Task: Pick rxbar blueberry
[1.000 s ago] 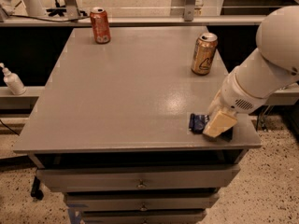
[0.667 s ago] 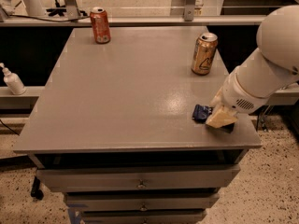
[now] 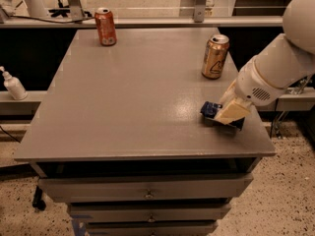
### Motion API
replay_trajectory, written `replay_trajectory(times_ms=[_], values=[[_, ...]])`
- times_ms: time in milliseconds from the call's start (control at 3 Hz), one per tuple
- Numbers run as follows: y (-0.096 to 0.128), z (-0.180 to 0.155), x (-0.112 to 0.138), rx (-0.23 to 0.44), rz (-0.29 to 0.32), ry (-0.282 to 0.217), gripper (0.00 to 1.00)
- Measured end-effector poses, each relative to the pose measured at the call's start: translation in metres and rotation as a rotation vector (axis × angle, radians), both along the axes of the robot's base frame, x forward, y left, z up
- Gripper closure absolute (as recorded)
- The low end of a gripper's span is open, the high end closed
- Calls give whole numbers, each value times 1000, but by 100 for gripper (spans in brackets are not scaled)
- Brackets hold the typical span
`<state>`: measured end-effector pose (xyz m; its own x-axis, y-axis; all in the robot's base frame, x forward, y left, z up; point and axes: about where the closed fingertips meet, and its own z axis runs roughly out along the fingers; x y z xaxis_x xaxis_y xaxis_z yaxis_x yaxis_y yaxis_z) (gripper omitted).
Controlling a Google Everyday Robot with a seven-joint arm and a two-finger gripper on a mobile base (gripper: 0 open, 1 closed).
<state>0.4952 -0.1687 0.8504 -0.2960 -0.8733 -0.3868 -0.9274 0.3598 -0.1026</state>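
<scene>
Camera view: a white pump bottle (image 3: 13,84) stands off the table's left side. On the grey table (image 3: 133,97), an orange-red soda can (image 3: 105,26) sits far left and a gold soda can (image 3: 215,56) right of centre. Near the right front edge, the gripper (image 3: 227,116) pinches the rxbar blueberry (image 3: 210,108), whose blue end pokes out leftward.

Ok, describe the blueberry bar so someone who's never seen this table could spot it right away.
Start at the grey table and go to its front right corner, where the white arm ends in the gripper. The rxbar blueberry is held there, partly hidden by the gripper. It is small, flat and dark blue, unlike the tall gold can behind it and the orange-red can at the far edge.
</scene>
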Motion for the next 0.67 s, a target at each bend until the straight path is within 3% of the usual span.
replay_trajectory(times_ms=[667], values=[[29, 48, 25, 281, -9, 11, 100]])
